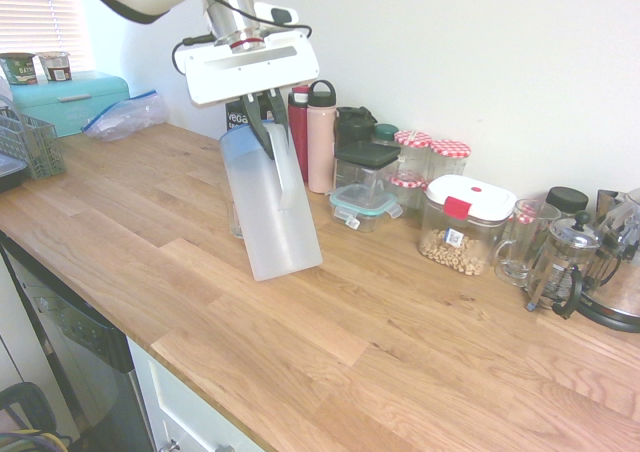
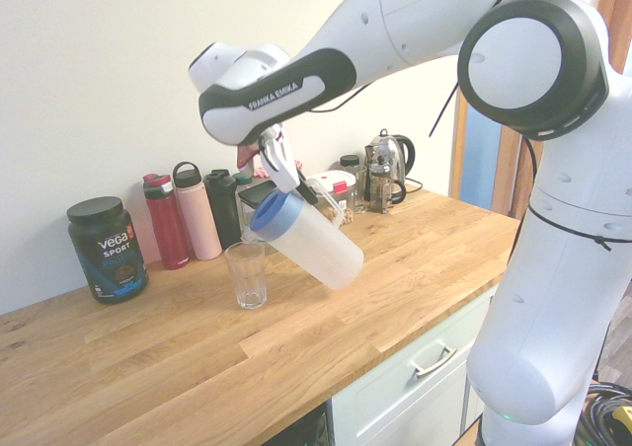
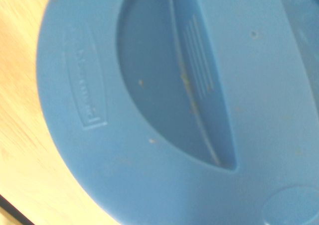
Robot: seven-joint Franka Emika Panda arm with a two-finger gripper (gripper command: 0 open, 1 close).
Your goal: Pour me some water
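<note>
Water jug (image 1: 272,207), tall and frosted, leans at a slant in a robot's grip over a wooden counter (image 1: 340,322). Its round blue lid (image 2: 276,214) is the upper end, tipped toward a clear drinking glass (image 2: 247,276) that stands upright on the wood. The pale body shows cloudy and translucent, and the water inside cannot be made out. In the wrist view, the lid fills most of the frame, its smooth blue top marked by a curved recess, fine ridges and raised lettering.

The white robot arm (image 2: 395,27) reaches across from above, bent at its joints, with the gripper (image 1: 268,137) angled down at the jug's upper end. Its dark fingers are pinched together on the white handle (image 1: 284,172).

Along the wall stand a black tub (image 2: 108,250), a red bottle (image 2: 166,223) and a pink bottle (image 2: 198,214), well apart from the jug's base. Farther along the counter, a white-lidded container (image 1: 463,224) of small tan pieces sits near a glass French press (image 1: 563,262).
</note>
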